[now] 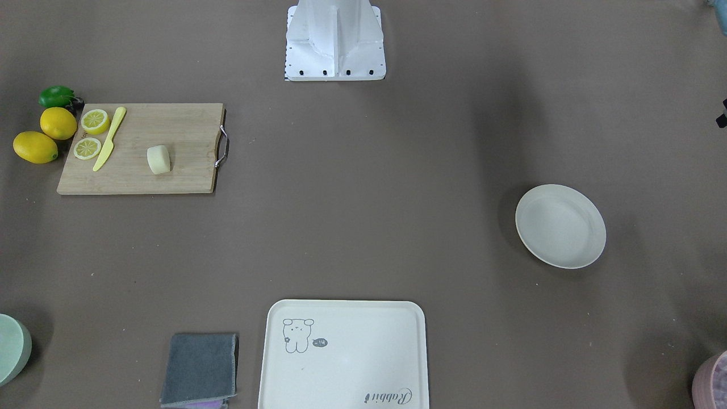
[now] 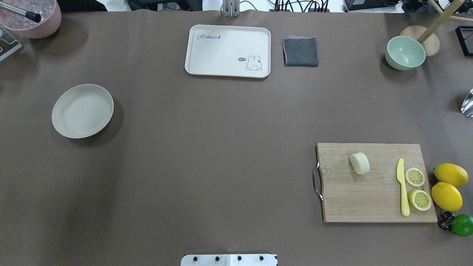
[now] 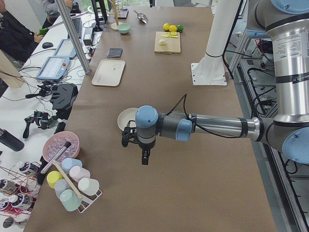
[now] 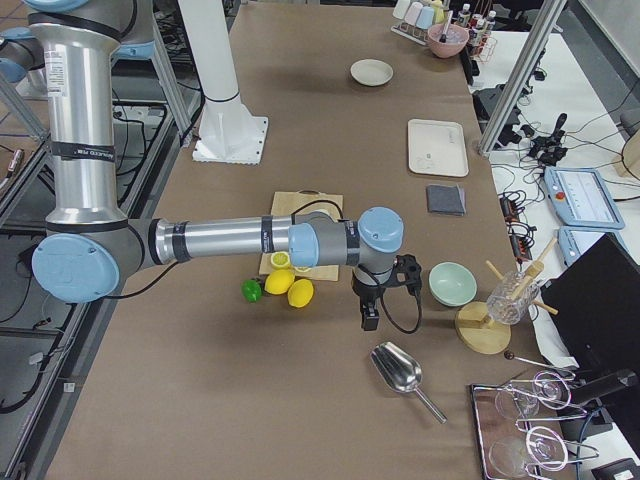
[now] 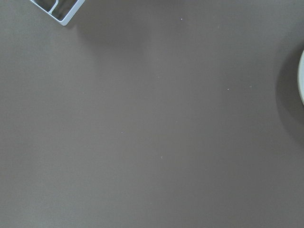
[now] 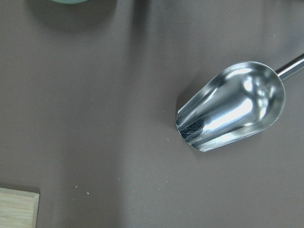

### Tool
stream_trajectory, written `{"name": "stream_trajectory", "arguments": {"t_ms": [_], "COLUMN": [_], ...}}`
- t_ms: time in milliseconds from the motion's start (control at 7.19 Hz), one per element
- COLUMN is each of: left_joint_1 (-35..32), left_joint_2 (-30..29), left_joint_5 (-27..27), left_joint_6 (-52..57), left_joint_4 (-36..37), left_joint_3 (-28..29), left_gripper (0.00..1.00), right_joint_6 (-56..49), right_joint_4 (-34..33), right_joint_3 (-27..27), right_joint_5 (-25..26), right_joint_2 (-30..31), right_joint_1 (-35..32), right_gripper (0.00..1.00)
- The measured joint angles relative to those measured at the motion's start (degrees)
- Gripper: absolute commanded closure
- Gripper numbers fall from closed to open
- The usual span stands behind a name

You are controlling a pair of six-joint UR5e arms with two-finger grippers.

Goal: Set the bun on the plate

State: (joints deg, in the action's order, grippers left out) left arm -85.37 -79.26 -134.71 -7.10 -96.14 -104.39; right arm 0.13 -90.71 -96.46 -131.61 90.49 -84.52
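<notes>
The pale cream bun (image 1: 158, 159) (image 2: 359, 163) lies on the wooden cutting board (image 2: 362, 199) on the robot's right side. The round off-white plate (image 1: 560, 225) (image 2: 82, 111) sits bare on the robot's left side, far from the bun. Only the side views show the grippers. My left gripper (image 3: 144, 157) hangs over the table just beside the plate (image 3: 126, 118). My right gripper (image 4: 368, 318) hangs past the lemons, between the board and a metal scoop (image 4: 400, 372). I cannot tell whether either is open or shut.
A yellow knife (image 2: 402, 192), two lemon halves (image 2: 415, 177), whole lemons (image 2: 446, 196) and a green fruit (image 2: 462, 225) crowd the board's outer end. A cream tray (image 2: 228, 50), grey cloth (image 2: 300, 51), green bowl (image 2: 405, 53) and pink bowl (image 2: 35, 18) line the far edge.
</notes>
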Motion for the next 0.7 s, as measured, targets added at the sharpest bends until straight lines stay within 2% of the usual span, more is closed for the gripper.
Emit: {"name": "stream_trajectory", "arguments": {"t_ms": [696], "left_joint_1": [0.0], "left_joint_2": [1.2], "left_joint_5": [-0.1], "left_joint_6": [-0.2], "left_joint_4": [0.1], "left_joint_3": [-1.4], "left_gripper": [0.02], "right_joint_6": [0.1], "right_joint_4": [0.0], "right_joint_3": [-2.1], "right_joint_5": [-0.2], "right_joint_2": [1.3], "right_joint_1": [1.4], "right_gripper": [0.0]}}
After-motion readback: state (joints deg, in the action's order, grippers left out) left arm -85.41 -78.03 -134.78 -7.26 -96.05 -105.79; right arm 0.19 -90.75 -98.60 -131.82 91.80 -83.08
